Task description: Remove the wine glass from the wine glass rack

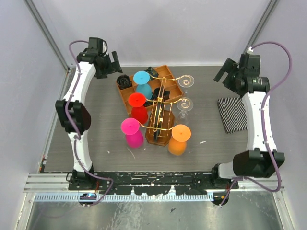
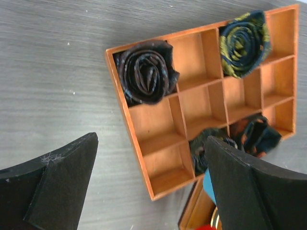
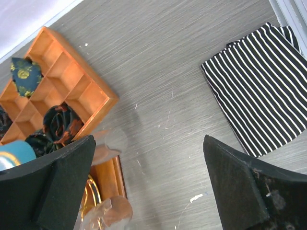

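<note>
The wine glass rack, gold wire on a brown wooden base, stands mid-table. Several wine glasses hang upside down from its hooks: blue, red, pink, orange and two clear ones. My left gripper hovers open at the far left, above the tray's left end. My right gripper hovers open at the far right, over bare table. In the right wrist view both clear glass bowls show beside the rack base. Neither gripper touches a glass.
A flat wooden tray with rolled ties lies behind the rack, partly under the blue and red glasses. A black-and-white striped cloth lies at the right. Grey walls and metal posts enclose the table.
</note>
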Motion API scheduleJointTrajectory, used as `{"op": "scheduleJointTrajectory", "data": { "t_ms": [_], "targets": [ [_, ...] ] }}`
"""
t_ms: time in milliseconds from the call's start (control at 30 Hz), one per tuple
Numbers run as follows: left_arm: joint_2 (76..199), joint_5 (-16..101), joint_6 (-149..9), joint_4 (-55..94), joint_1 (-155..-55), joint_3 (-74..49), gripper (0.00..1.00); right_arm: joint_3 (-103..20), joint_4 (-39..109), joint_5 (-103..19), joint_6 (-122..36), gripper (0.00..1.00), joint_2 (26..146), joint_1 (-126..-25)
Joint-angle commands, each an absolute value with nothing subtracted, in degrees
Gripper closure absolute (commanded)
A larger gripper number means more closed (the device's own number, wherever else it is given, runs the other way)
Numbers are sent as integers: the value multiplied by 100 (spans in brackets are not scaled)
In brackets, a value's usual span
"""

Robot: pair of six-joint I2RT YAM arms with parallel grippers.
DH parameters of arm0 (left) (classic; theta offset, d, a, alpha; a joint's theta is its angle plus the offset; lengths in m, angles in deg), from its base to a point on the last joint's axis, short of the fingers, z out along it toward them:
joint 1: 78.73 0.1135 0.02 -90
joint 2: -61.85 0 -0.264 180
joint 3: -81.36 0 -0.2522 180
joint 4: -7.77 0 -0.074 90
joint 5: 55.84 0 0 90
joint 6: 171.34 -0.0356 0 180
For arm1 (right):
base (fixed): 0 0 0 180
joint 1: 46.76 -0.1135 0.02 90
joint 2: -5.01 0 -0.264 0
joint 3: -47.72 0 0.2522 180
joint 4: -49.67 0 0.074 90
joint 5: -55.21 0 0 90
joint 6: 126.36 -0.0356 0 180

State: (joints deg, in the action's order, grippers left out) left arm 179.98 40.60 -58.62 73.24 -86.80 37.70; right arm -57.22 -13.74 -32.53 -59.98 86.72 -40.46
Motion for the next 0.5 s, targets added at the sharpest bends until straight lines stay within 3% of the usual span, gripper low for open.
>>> {"op": "scheduleJointTrajectory", "data": {
  "t_ms": [0, 300, 467],
  "targets": [
    [19107, 3958, -5805, 8537, -8731, 5097, 0, -5656, -1720, -3359, -5800, 0, 8302, -4040],
    [20195, 3390, -5819, 8946, -8935, 5316, 7, -5535, -1763, -3510, -5834, 0, 8025, -4043],
    [20710, 2783, -5966, 9488, -9058, 5652, 4, -5583, -1729, -3510, -5863, 0, 7963, -4042]
  ]
}}
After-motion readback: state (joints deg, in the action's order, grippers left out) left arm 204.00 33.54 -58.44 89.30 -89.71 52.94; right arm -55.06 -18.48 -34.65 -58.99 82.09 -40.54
